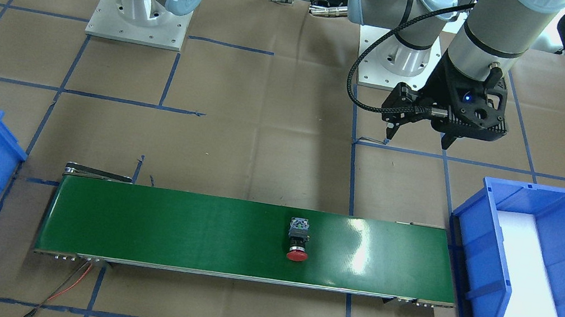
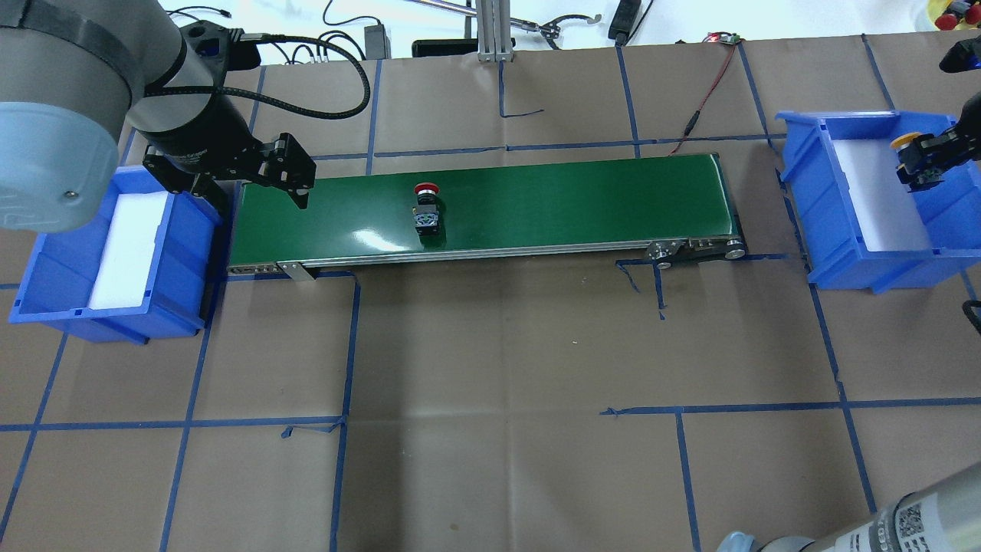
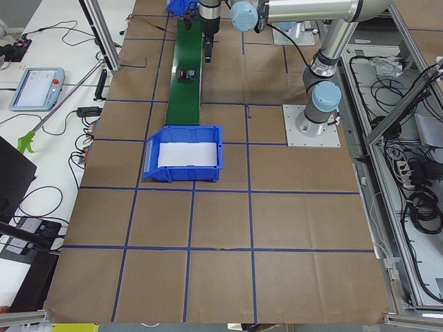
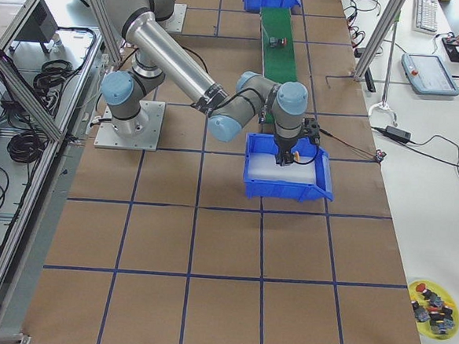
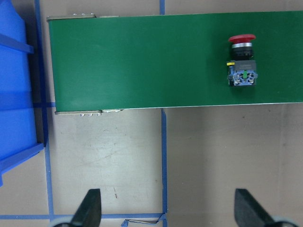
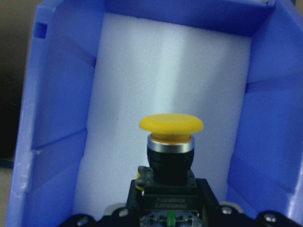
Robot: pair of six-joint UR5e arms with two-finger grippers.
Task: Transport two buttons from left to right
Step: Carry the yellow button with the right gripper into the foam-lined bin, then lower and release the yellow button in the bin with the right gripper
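Observation:
The red button (image 1: 298,238) lies on its side near the middle of the green conveyor belt (image 1: 192,229); it also shows in the overhead view (image 2: 426,207) and the left wrist view (image 5: 242,59). My left gripper (image 2: 260,201) is open and empty, hovering off the belt's left end on the robot's side, beside the belt's long edge. My right gripper (image 2: 923,162) is shut on the yellow button (image 6: 171,142) and holds it above the white foam of the right blue bin (image 2: 843,222).
The left bin holds only white foam (image 2: 126,245). A red and black wire (image 2: 705,92) runs from the belt's right end to the far table edge. A yellow plate (image 4: 433,304) with several spare buttons sits beyond the right bin.

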